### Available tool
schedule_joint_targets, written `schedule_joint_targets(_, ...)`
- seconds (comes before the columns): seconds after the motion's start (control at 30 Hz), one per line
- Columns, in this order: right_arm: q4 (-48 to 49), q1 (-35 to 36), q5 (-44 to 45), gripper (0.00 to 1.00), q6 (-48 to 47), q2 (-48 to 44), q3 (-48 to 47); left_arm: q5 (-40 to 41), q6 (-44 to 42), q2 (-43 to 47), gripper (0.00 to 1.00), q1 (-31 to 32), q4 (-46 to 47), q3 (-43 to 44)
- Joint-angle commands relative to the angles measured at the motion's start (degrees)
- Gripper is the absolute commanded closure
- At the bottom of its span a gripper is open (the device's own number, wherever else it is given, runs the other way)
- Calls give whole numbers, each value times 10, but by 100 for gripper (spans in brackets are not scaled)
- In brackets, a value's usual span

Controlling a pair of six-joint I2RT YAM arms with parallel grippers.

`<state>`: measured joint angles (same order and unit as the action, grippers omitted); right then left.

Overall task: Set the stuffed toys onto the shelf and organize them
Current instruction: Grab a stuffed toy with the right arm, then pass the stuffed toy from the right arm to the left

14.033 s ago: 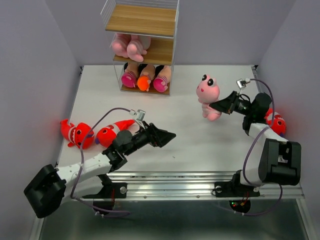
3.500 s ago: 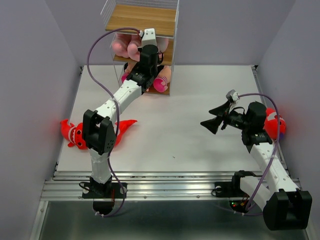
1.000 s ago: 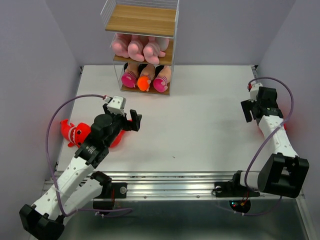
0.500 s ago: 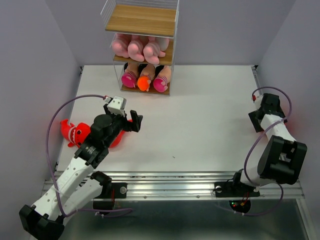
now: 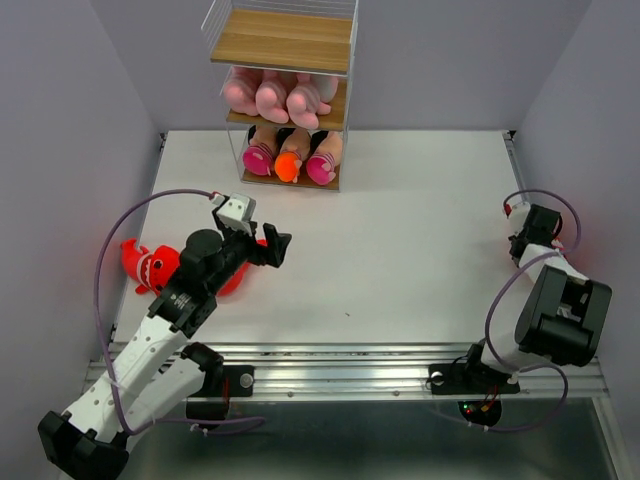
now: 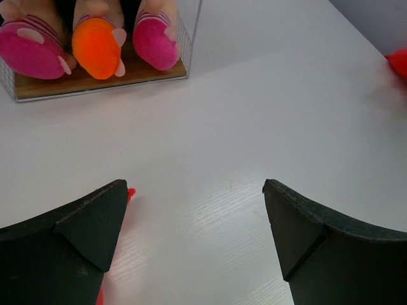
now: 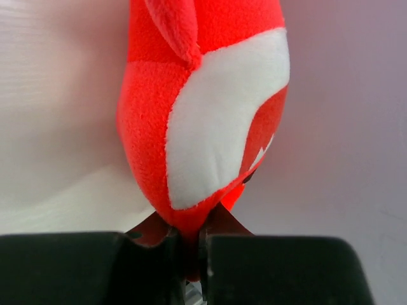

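Note:
The shelf [image 5: 283, 40] stands at the back. Three pink animals [image 5: 273, 97] lie on its middle board, three dolls [image 5: 290, 160] on its bottom board; the dolls also show in the left wrist view [image 6: 95, 46]. Two red sharks [image 5: 150, 266] lie at the left, partly under my left arm. My left gripper [image 5: 272, 248] is open and empty above the table, just right of them [image 6: 194, 216]. My right gripper [image 7: 189, 244] is shut on a fold of a third red shark [image 7: 203, 108] at the right wall; that shark is hidden in the top view behind the arm [image 5: 535, 228].
The top board of the shelf is bare. Purple walls close in on the left and right, the right one right beside my right gripper. A red bit of toy [image 6: 398, 63] shows at the right edge of the left wrist view.
My right arm has swung back toward the right wall and its jaws have closed on the red shark. My left gripper has crept slightly to the right, still open.

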<state>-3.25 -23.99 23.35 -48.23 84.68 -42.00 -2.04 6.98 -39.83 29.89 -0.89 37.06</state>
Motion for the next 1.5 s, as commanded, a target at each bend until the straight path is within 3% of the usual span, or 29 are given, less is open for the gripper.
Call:
schedule_joint_targets(0.0, 38, -4, -73, 99, -9, -83, 30, -71, 6, 20, 1, -1, 59, -7)
schedule_joint_targets(0.13, -80, -4, -219, 99, -59, -242, 39, -159, 16, 11, 1, -2, 93, -15)
schedule_joint_targets(0.17, -153, -4, -310, 99, -105, -310, 35, -205, 33, 1, 1, -1, 117, -17)
schedule_joint_targets(0.23, -231, -4, -399, 99, -191, -374, 32, -261, 60, -23, 1, -1, 155, -30)
schedule_joint_targets(0.27, -273, -4, -486, 99, -233, -403, 29, -286, 100, -34, 1, -1, 173, -33)
schedule_joint_targets(0.3, -359, -4, -524, 99, -274, -447, 24, -329, 124, -46, 1, -2, 214, -41)
schedule_joint_targets(0.33, -397, -4, -599, 99, -351, -464, 22, -348, 147, -71, 1, -2, 238, -46)
schedule_joint_targets(0.47, -614, -4, -757, 99, -506, -489, -2, -397, 265, -122, 1, 1, 360, -72)
schedule_joint_targets(0.57, -731, -4, -845, 99, -573, -448, -43, -401, 331, -166, 1, 17, 414, -68)
schedule_joint_targets(0.67, -764, -4, -889, 99, -565, -410, -73, -394, 354, -213, 1, 56, 423, -41)
schedule_joint_targets(0.87, -763, -4, -894, 99, -568, -429, -66, -342, 391, -320, 1, 140, 429, 47)
schedule_joint_targets(1.1, -764, -4, -875, 99, -579, -466, -40, -315, 434, -412, 1, 180, 421, 106)
schedule_joint_targets(1.37, -762, -4, -900, 99, -574, -452, -42, -318, 412, -472, 2, 220, 377, 149)
schedule_joint_targets(1.47, -761, -4, -898, 99, -574, -438, -43, -338, 399, -482, 8, 237, 380, 158)
